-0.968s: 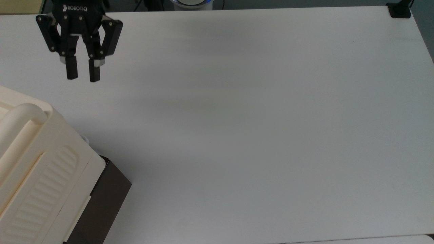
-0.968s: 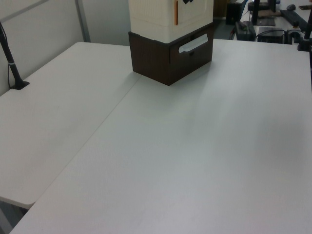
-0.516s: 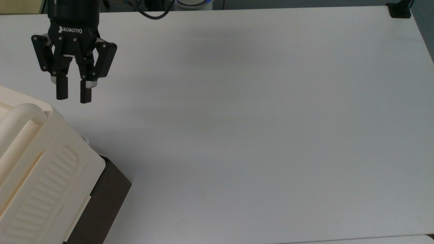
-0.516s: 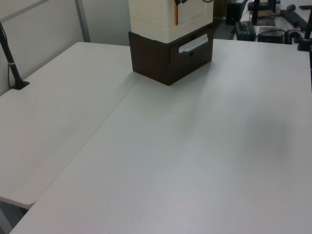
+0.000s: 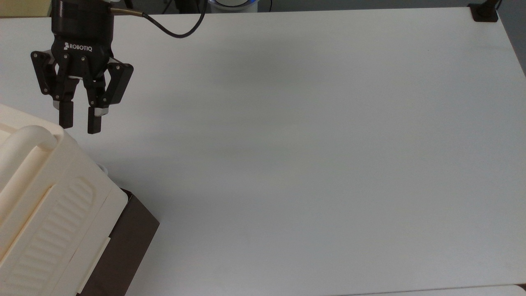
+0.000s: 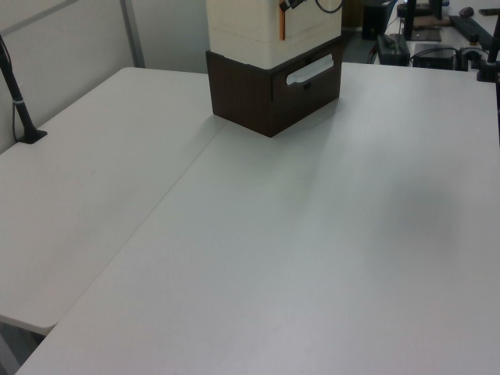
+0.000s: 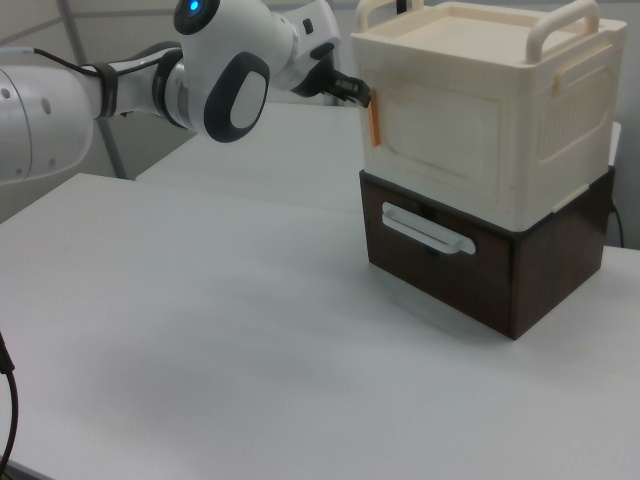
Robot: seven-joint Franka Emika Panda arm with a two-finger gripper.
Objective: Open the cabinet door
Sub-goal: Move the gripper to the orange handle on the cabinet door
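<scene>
The cabinet [image 7: 480, 110] is a cream box with two top handles, standing on a dark brown base. Its cabinet door [image 7: 440, 135] is the flat cream front panel, lying shut, with an orange strip [image 7: 372, 125] along the edge at the right view's left. The door [image 6: 312, 23] also faces the left view's right. My gripper [image 5: 79, 124] hangs open beside the cabinet's front door, its fingertips [image 5: 65, 120] just off the upper corner. In the right view the gripper [image 7: 352, 90] sits right by the orange strip, holding nothing.
The dark brown base holds a drawer with a white bar handle [image 7: 430, 232]. My white arm [image 7: 220, 70] reaches in from the right view's left. A black clamp [image 5: 485, 12] sits at the table's far corner, and a black post [image 6: 19, 101] stands at the left view's left.
My gripper has moved down and slightly left in the top view, closing in on the cabinet's upper corner. Its fingers keep the same gap. The cabinet has not moved.
</scene>
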